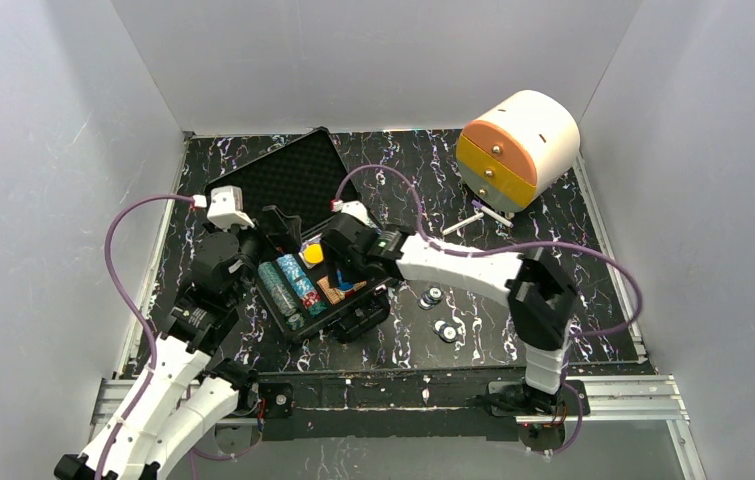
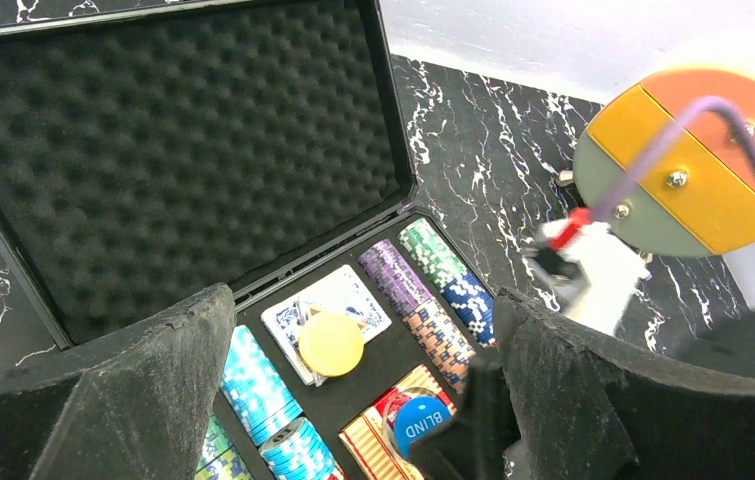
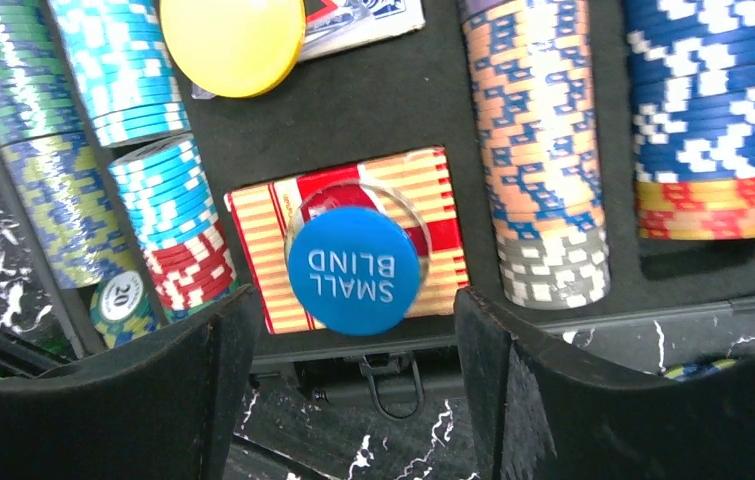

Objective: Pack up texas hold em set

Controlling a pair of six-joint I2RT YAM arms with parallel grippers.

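While the black case [image 1: 288, 180] lies open toward nine o'clock on the bench [image 1: 573, 215], its foam lid tipped back toward eleven, both arms reach over its tray. The left end effector [image 2: 363, 350] has its fingers spread wide, holding nothing. The right end effector [image 3: 353, 340] is likewise parted and empty, close over a blue SMALL BLIND button [image 3: 354, 270] lying on the red card deck [image 3: 253, 230]. Chip rows [image 3: 543, 150] flank the deck, and a yellow button [image 3: 233, 40] lies at eleven o'clock from it. Small round pieces [image 1: 434, 296] sit on the bench at three o'clock from the case.

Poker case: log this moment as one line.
case lid open | blue button lying on red deck in case | right gripper open above it | left gripper open, empty | round discs loose on table
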